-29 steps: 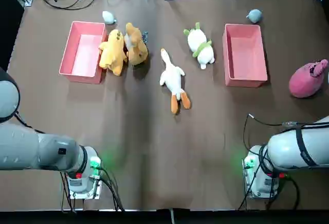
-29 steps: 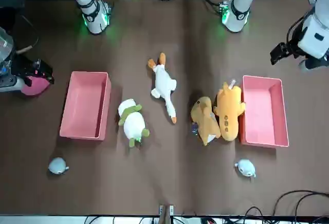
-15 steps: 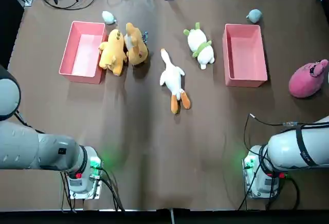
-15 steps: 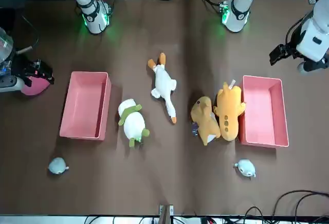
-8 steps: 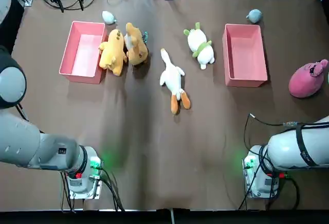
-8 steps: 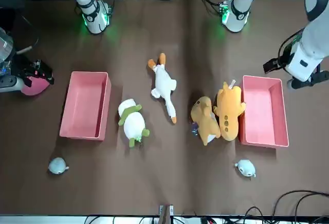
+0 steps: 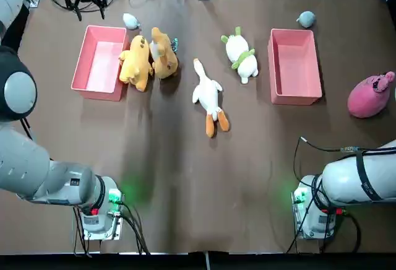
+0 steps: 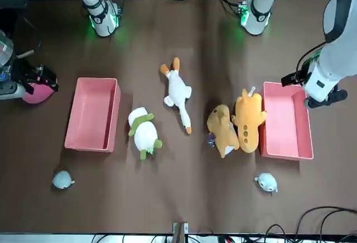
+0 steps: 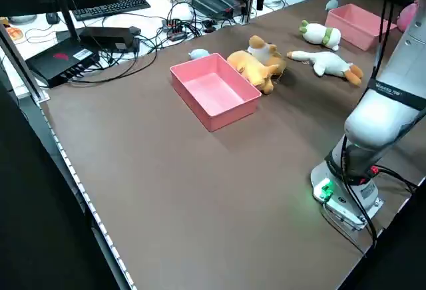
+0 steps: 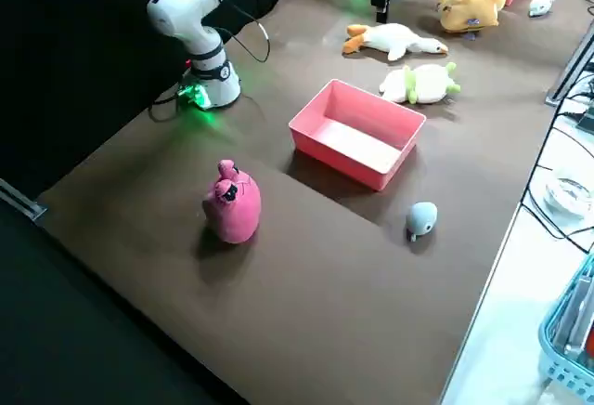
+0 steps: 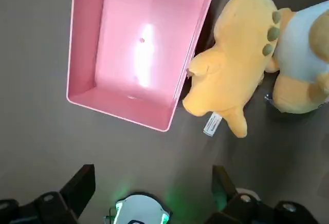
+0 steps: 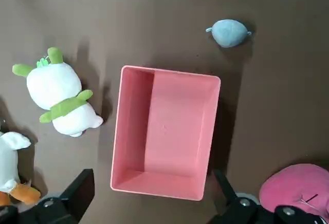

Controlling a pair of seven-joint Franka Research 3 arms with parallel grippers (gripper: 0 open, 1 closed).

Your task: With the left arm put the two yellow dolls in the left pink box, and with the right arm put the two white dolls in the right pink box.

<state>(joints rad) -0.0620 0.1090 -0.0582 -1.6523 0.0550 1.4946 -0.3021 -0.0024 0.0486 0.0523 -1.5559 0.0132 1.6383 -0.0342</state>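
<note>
Nothing is boxed — my left claw (image 11: 154, 188) gapes empty at the wrist view's bottom, both yellow dolls (image 11: 234, 59) (image 11: 303, 59) right of their box (image 11: 76, 39); my right claw (image 12: 154, 190), spread too, idles at its frame's bottom — white dolls (image 12: 54, 86) (image 12: 10, 167) left of the other box (image 12: 117, 131).

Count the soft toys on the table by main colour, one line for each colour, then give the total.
Yellow: 2, the plain yellow doll and the yellow doll with a pale belly
White: 2, the white goose and the white doll with green trim
Pale blue: 2, one small toy by each box
Pink: 1
Total: 7
</note>
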